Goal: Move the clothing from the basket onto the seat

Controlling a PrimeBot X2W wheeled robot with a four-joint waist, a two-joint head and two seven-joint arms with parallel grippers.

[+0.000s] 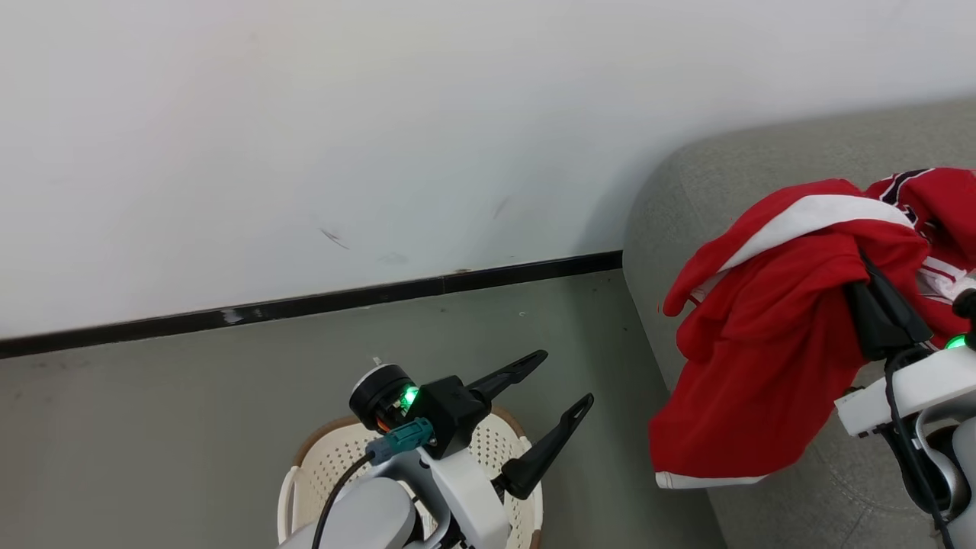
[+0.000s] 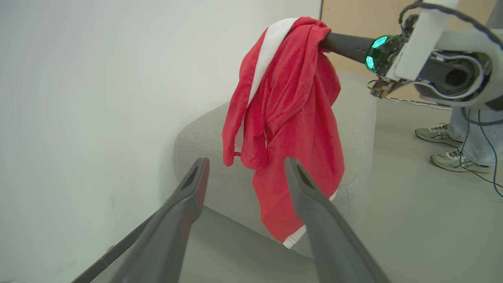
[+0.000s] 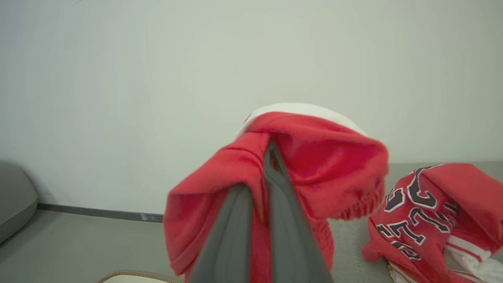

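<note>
Here, the right gripper (image 3: 264,173), clenched on a red garment (image 1: 762,351) with a white band, holds it above a rounded corner of the seat (image 1: 724,175), the cloth hanging down past the seat's edge. A numbered red jersey (image 3: 424,212) lies crumpled on the seat just beyond. The left gripper (image 1: 564,377), fingers spread wide and empty, hovers off the seat's side, over the cream basket (image 1: 328,457) standing on the floor (image 1: 229,396) near the seat.
</note>
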